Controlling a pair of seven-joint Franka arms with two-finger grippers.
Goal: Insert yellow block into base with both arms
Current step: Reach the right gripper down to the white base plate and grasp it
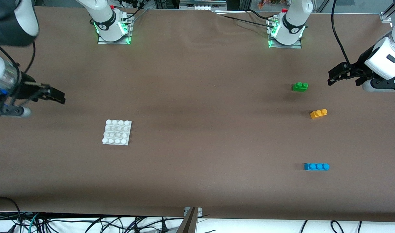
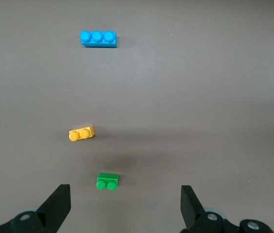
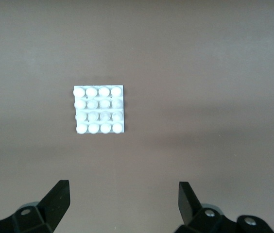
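We saw both grippers spread and empty: left gripper (image 1: 334, 77) over the table's (image 1: 197, 181) left-arm edge near the small orange-yellow plastic brick (image 1: 318, 113), right gripper (image 1: 57, 96) near the flat white studded plastic plate (image 1: 117, 132).

The base (image 1: 117, 132) is lying flat on the surface (image 1: 197, 97) toward the right arm's end, with nothing resting on it. Three bricks are sitting well apart from it toward the left arm's end, spaced out in a rough line. The two-stud brick (image 1: 300, 86) is lying farthest from the front camera, the yellow block (image 1: 318, 113) is sitting between the other two, and the three-stud brick (image 1: 316, 166) is lying nearest the front camera. None of the bricks is touching another. The left pincer (image 1: 336, 76) is hanging over the surface beside the two-stud brick, and the right pincer (image 1: 57, 96) is hanging over the surface near the base.
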